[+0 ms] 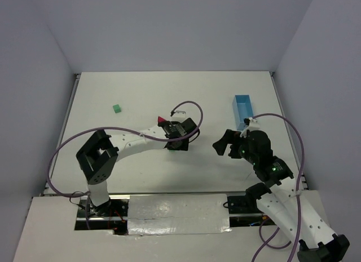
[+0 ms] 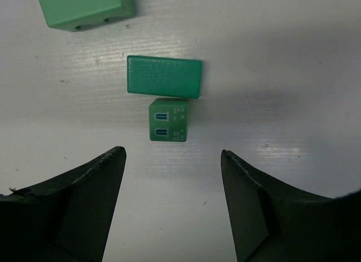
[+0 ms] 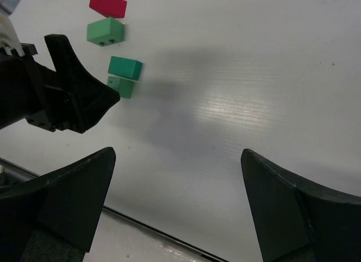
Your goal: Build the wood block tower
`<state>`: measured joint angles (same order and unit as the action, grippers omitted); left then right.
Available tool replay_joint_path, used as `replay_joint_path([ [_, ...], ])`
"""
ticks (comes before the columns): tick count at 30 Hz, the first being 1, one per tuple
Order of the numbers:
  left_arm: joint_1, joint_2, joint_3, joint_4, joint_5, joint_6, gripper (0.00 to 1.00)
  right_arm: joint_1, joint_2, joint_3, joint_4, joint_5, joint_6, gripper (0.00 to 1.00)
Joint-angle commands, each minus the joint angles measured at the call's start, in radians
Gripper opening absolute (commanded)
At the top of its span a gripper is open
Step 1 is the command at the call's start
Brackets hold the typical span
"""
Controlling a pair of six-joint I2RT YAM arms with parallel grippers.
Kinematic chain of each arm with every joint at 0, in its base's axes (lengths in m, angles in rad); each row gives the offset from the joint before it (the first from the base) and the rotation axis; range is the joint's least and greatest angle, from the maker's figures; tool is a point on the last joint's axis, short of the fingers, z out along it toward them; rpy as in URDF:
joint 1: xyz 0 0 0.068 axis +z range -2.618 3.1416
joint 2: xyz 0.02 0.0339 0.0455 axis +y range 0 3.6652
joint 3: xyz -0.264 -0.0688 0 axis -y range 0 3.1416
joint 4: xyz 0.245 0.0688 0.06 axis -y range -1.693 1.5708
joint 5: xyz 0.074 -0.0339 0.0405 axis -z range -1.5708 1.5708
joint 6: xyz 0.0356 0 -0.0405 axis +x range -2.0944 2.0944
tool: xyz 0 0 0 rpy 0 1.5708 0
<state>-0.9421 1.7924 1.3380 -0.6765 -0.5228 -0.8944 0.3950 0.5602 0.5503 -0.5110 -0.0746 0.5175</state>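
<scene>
1. At the centre of the left wrist view, the small green cube (image 2: 168,120) bore pale window-like marks on top, with no letters legible.
2. Touching its upper edge lay a plain green oblong block (image 2: 164,76), its long axis running left-right across the frame.
3. A bigger green block (image 2: 84,8) sat at upper left.
4. In the top view, a lone green cube (image 1: 117,109) lay left of the central red roof block (image 1: 162,120).
5. The left gripper (image 2: 172,158) stood apart and empty below the marked cube, and the right gripper (image 3: 177,160) gaped likewise.
</scene>
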Motion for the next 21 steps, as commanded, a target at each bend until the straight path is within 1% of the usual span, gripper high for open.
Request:
replay_joint_path([
  [1,0.000,0.008,-0.008,0.028,-0.016,-0.044,0.79,-0.001,0.012,0.042,-0.005,0.004,0.001,1.00],
  [8,0.011,0.111,0.006,0.064,0.007,-0.038,0.71,0.001,0.024,0.028,0.017,-0.033,-0.014,1.00],
  [19,0.028,0.116,-0.017,0.100,0.004,-0.044,0.69,0.002,0.026,0.020,0.034,-0.070,-0.030,1.00],
  [21,0.034,0.119,-0.019,0.103,0.009,-0.041,0.64,0.002,0.029,0.017,0.037,-0.071,-0.031,1.00],
])
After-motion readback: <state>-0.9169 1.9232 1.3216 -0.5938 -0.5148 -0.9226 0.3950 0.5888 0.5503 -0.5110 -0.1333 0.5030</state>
